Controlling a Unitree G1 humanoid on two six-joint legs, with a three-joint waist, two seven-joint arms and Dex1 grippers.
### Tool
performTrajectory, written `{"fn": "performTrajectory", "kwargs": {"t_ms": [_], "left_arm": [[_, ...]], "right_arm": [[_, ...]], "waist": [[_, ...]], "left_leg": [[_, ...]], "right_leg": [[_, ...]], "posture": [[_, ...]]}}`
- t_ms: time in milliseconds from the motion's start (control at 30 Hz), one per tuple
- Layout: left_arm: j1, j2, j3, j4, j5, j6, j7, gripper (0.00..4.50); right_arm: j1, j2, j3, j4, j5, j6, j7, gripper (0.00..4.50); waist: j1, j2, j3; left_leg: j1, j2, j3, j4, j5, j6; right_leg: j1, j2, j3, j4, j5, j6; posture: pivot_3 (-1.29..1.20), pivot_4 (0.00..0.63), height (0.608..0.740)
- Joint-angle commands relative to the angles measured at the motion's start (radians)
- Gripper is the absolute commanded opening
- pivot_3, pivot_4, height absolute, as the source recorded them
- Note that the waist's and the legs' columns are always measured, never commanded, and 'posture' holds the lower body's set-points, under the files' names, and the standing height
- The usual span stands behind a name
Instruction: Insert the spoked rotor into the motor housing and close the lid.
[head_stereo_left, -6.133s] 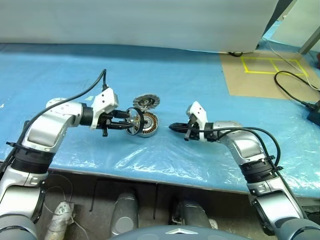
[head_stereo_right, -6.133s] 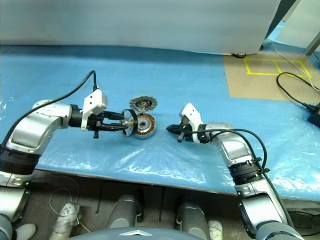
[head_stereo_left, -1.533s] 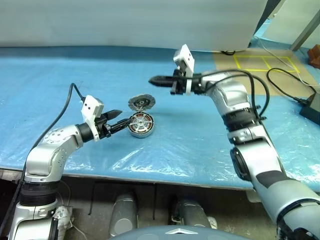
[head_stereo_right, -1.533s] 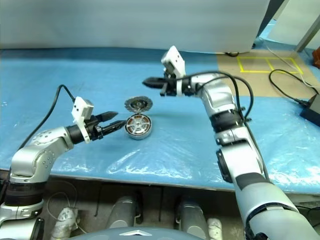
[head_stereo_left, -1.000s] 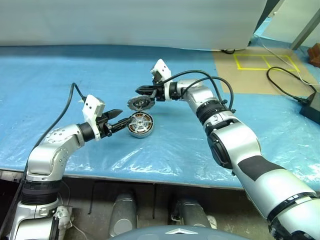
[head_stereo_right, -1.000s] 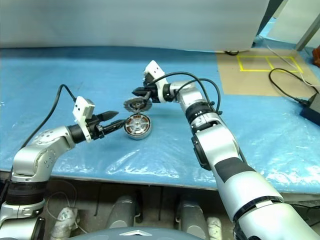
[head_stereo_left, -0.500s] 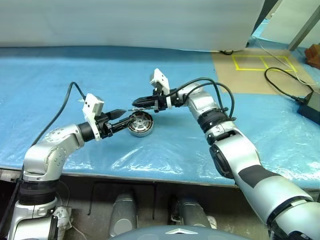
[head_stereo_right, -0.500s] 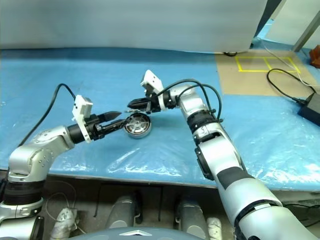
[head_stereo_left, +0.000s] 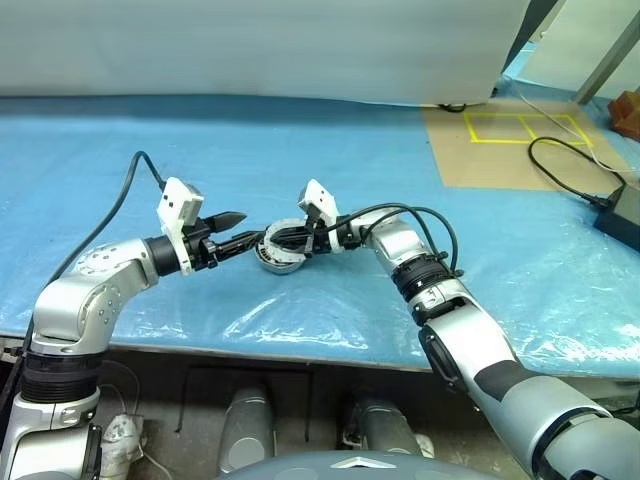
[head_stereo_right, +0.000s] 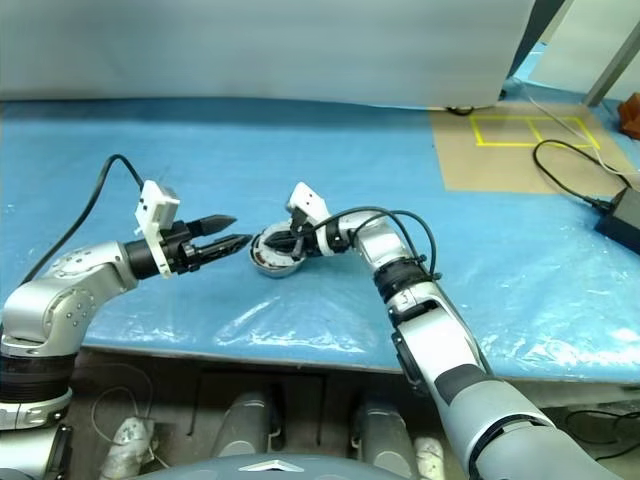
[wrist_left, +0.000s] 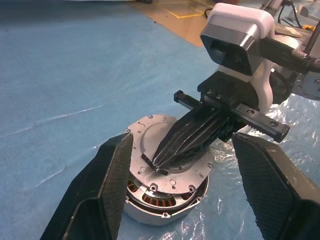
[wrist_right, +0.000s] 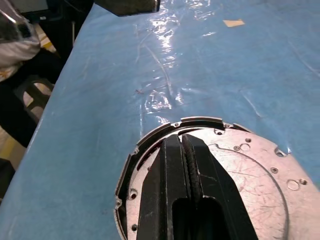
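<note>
The motor housing (head_stereo_left: 281, 264) stands on the blue sheet between my two grippers, with copper windings (wrist_left: 150, 198) showing along its side. The lid (wrist_left: 148, 144) lies on top of it as a flat silver plate with small holes, and a thin crescent gap shows along one edge (wrist_right: 142, 150). My right gripper (head_stereo_left: 268, 240) is shut, its black fingertips resting on the lid's top (wrist_right: 250, 170). My left gripper (head_stereo_left: 252, 226) hovers open just left of the housing, one finger on each side (wrist_left: 107, 190), touching nothing. The spoked rotor is hidden.
The blue plastic sheet (head_stereo_left: 330, 310) is wrinkled in front of the housing. A brown mat with yellow tape (head_stereo_left: 510, 140) lies at the back right, with a black cable (head_stereo_left: 560, 160) running to a dark box (head_stereo_left: 628, 205) at the right edge.
My shut right gripper has come from behind the housing onto its top. The lid, which lay behind the housing, now lies on it. My left gripper has stayed open beside it.
</note>
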Motion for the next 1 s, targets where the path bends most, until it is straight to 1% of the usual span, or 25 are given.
{"fn": "performTrajectory", "kwargs": {"t_ms": [33,100,167,233,300,367,400,467,533,600,633,667,700,800,967,1000], "left_arm": [[-0.016,0.000,0.006,-0.009,0.002,-0.020,0.005,3.32],[-0.016,-0.001,0.002,-0.007,0.007,-0.023,0.006,3.32],[-0.016,-0.003,0.000,-0.007,0.008,-0.024,0.007,3.32],[-0.016,-0.006,0.000,-0.006,0.009,-0.024,0.008,3.32],[-0.015,-0.008,-0.002,-0.007,0.010,-0.025,0.008,3.32],[-0.015,-0.010,-0.003,-0.008,0.009,-0.025,0.007,3.32],[-0.015,-0.011,-0.003,-0.009,0.009,-0.027,0.005,3.32],[-0.014,-0.013,-0.007,-0.009,0.012,-0.030,0.004,3.32],[-0.014,-0.016,-0.009,-0.006,0.015,-0.032,0.003,3.32],[-0.014,-0.019,-0.012,0.000,0.020,-0.037,0.005,3.32],[-0.013,-0.019,-0.012,0.003,0.022,-0.039,0.005,3.36],[-0.013,-0.020,-0.011,0.006,0.022,-0.041,0.007,3.36],[-0.011,-0.018,-0.009,0.008,0.023,-0.042,0.008,3.36],[-0.006,-0.014,-0.002,0.012,0.024,-0.046,0.008,3.36],[0.004,0.004,0.005,0.010,0.034,-0.053,0.003,3.36],[0.002,0.015,0.010,0.017,0.038,-0.057,-0.003,3.36]], "right_arm": [[0.053,-0.015,0.030,0.040,-0.043,0.018,-0.026,0.00],[0.066,-0.013,0.027,0.007,-0.028,0.035,-0.018,0.00],[0.077,-0.011,0.011,-0.054,0.006,0.070,0.004,0.00],[0.080,-0.012,-0.013,-0.134,0.054,0.132,0.029,0.00],[0.081,-0.026,-0.026,-0.241,0.092,0.185,0.049,0.00],[0.073,-0.040,-0.049,-0.341,0.135,0.243,0.054,0.00],[0.069,-0.047,-0.058,-0.381,0.152,0.268,0.053,0.00],[0.067,-0.069,-0.065,-0.452,0.175,0.305,0.053,0.00],[0.078,-0.090,-0.061,-0.509,0.188,0.331,0.053,0.00],[0.101,-0.105,-0.051,-0.541,0.169,0.301,0.025,0.00],[0.117,-0.112,-0.045,-0.552,0.158,0.280,0.013,0.43],[0.133,-0.121,-0.037,-0.562,0.149,0.264,0.006,0.63],[0.150,-0.129,-0.029,-0.570,0.143,0.251,0.004,0.92],[0.179,-0.142,-0.024,-0.572,0.136,0.222,-0.017,1.91],[0.201,-0.154,-0.005,-0.578,0.116,0.182,-0.048,3.55],[0.200,-0.154,0.005,-0.573,0.107,0.183,-0.057,3.98]], "waist": [[0.000,0.001,0.000],[0.001,0.001,0.000],[0.005,0.001,0.000],[0.011,0.001,0.000],[0.014,0.001,0.000],[0.013,0.001,0.000],[0.013,0.001,0.000],[0.013,0.000,0.000],[0.013,0.000,0.000],[0.013,0.000,0.000],[0.013,0.000,0.000],[0.013,0.000,0.000],[0.013,0.000,0.000],[0.013,0.000,0.000],[0.012,0.000,0.000],[0.012,0.000,0.000]], "left_leg": [[0.004,0.000,0.000,-0.001,0.000,0.000],[0.014,0.000,0.000,-0.003,-0.001,0.001],[0.020,-0.001,0.001,-0.006,-0.003,0.003],[0.023,-0.002,0.001,-0.010,-0.003,0.003],[0.022,-0.002,0.002,-0.014,-0.002,0.003],[0.017,-0.002,0.002,-0.015,-0.001,0.002],[0.012,-0.003,0.002,-0.015,0.001,0.000],[0.001,-0.004,0.001,-0.014,0.003,0.003],[-0.002,-0.004,0.001,-0.014,0.003,0.003],[-0.006,-0.004,0.001,-0.015,0.003,0.003],[-0.007,-0.004,0.001,-0.015,0.003,0.003],[-0.007,-0.004,0.001,-0.015,0.003,0.003],[-0.007,-0.004,0.001,-0.015,0.003,0.003],[-0.008,-0.004,0.001,-0.015,0.003,0.003],[-0.007,-0.004,0.001,-0.014,0.003,0.003],[-0.006,-0.004,0.001,-0.014,0.003,0.003]], "right_leg": [[0.004,0.000,0.000,-0.001,0.000,0.000],[0.014,0.000,0.001,-0.005,0.000,0.001],[0.021,0.000,0.001,-0.008,0.000,0.001],[0.022,0.000,0.002,-0.009,-0.001,0.001],[0.020,0.000,0.003,-0.010,-0.001,0.001],[0.015,0.000,0.002,-0.011,-0.001,0.001],[0.008,0.000,0.002,-0.011,-0.001,0.001],[-0.001,0.000,0.002,-0.009,0.000,0.001],[-0.004,0.000,0.002,-0.008,0.001,0.003],[-0.008,0.000,0.001,-0.008,0.002,0.004],[-0.009,0.000,0.001,-0.008,0.002,0.005],[-0.009,0.000,0.001,-0.008,0.002,0.005],[-0.009,0.000,0.001,-0.008,0.002,0.005],[-0.009,0.000,0.001,-0.009,0.000,0.002],[-0.009,0.000,0.001,-0.009,0.000,0.001],[-0.009,0.000,0.001,-0.009,0.000,0.001]], "posture": [[0.00,0.150,0.740],[0.00,0.150,0.740],[0.00,0.150,0.740],[0.00,0.150,0.740],[0.00,0.150,0.740],[0.00,0.150,0.740],[0.00,0.150,0.740],[0.00,0.150,0.740],[0.00,0.150,0.740],[0.00,0.150,0.740],[0.00,0.150,0.740],[0.00,0.150,0.740],[0.00,0.150,0.740],[0.00,0.150,0.740],[0.00,0.150,0.740],[0.00,0.150,0.740]]}}
